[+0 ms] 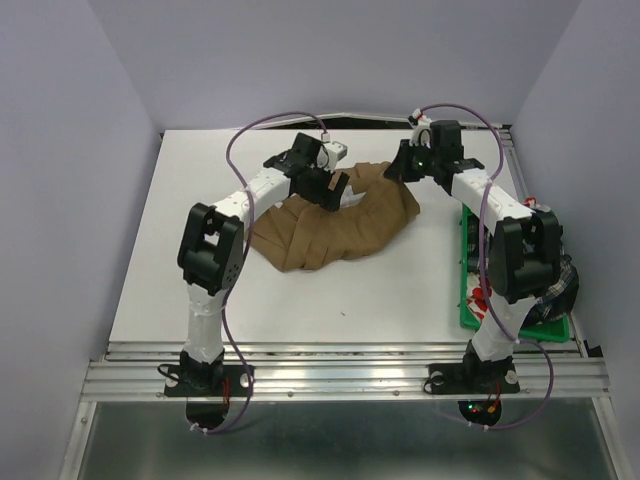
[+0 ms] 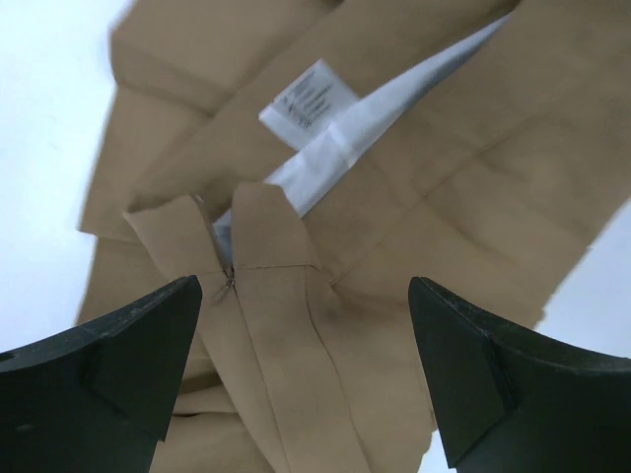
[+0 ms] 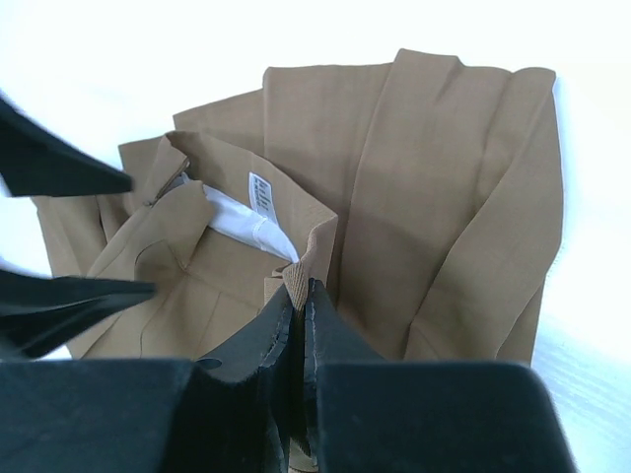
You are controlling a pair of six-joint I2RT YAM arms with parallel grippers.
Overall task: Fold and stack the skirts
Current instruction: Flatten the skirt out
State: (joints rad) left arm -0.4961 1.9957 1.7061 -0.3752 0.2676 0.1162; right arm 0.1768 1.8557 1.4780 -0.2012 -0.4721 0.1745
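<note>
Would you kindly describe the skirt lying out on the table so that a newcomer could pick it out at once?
Look at the white table, toward its far middle: a rumpled tan-brown skirt lies there. It is plain, with a white lining and a small white label at its waistband, unlike the plaid cloth bundled at the green tray on the right edge.

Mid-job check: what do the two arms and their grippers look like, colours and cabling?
Both the left arm and right arm have white links, bulky black joint housings and a looping purple cable. The left gripper and right gripper have matte black wedge-shaped fingers.
</note>
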